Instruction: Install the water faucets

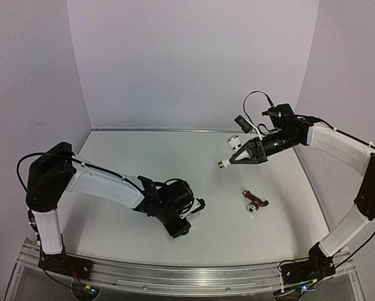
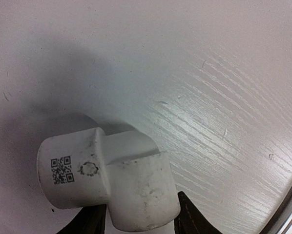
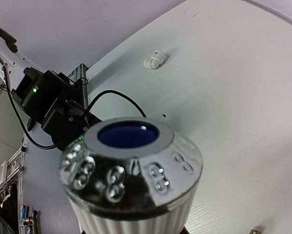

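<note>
- Note white table (image 1: 143, 163), walled at back and sides, metal rail (image 1: 194, 276) along the near edge.
- Log left arm (image 1: 106, 185) low across the table, right arm (image 1: 338, 144) high over the far right.
- Find right gripper (image 1: 241, 155) clamped on water faucet (image 1: 232, 142), held clear of the table: knob with blue centre toward the wrist camera, brass-coloured threaded end (image 1: 223, 164) pointing down-left, toward the left arm.
- Find left gripper (image 1: 182, 227) down at table level, fingers (image 2: 189, 217) flanking a white elbow fitting (image 2: 107, 180) with a printed code. Gap looks narrow; cannot tell whether pinching the fitting or merely alongside.
- Judge faucet and fitting well apart; threading not yet begun.
- Spot small dark-red and silvery part (image 1: 255, 204) loose on the table between the arms; cannot tell what.
- Risk, main: loose or off-centre hold on the fitting, letting it spin or skid once the thread pushes in.
- Risk, second: tilted approach, cross-threading brass in the plastic socket.
- Risk, third: faucet twisting in the right grip under torque, given the round ribbed body.
- Risk, minor: knocking the loose part across the table on the way over.
</note>
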Robot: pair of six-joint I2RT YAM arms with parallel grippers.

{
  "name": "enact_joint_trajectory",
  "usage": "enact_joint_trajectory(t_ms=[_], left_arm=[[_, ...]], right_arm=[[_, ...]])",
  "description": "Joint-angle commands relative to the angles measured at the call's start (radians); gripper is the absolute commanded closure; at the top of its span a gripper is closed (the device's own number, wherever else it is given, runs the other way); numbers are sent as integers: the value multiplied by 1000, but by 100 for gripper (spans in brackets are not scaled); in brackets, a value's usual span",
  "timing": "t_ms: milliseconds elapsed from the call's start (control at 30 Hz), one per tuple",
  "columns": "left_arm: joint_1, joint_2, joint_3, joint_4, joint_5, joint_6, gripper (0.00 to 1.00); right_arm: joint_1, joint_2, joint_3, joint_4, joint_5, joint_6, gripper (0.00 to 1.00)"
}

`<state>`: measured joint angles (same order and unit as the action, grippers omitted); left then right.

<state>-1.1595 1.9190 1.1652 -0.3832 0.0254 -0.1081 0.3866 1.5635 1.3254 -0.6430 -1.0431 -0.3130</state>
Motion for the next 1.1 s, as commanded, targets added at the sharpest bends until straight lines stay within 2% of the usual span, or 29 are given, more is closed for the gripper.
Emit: enact_joint_trajectory(t_ms=[0,233,300,433,500,633,800,1000,1067], left_arm=[[-1,16,44,53,4,-41,51],[7,45,52,102,-16,-100,44],[18,37,39,127,-73,-114,42],[74,42,42,139,-57,-138,31],[102,42,42,157,-51,-157,19],[123,46,38,170,-78,-176,15],[131,31,19,110,-113,-153,12],[152,-72,-61,38,-146,-119,1],[167,-110,-90,34,-181,-141,0]], right_arm=[[-7,-6,-1,28,-8,-14,100],[-7,-9,-16,28,2,-17,100],[-9,-13,-21,28,2,-19,100],[-9,-7,-19,28,-5,-19,100],[-9,-9,-17,28,-5,-19,100],[-11,-16,-17,28,-1,-20,100],[-16,-23,-15,26,2,-22,100],[-16,-18,-17,27,-5,-26,100],[-18,-15,-16,28,-9,-25,100]])
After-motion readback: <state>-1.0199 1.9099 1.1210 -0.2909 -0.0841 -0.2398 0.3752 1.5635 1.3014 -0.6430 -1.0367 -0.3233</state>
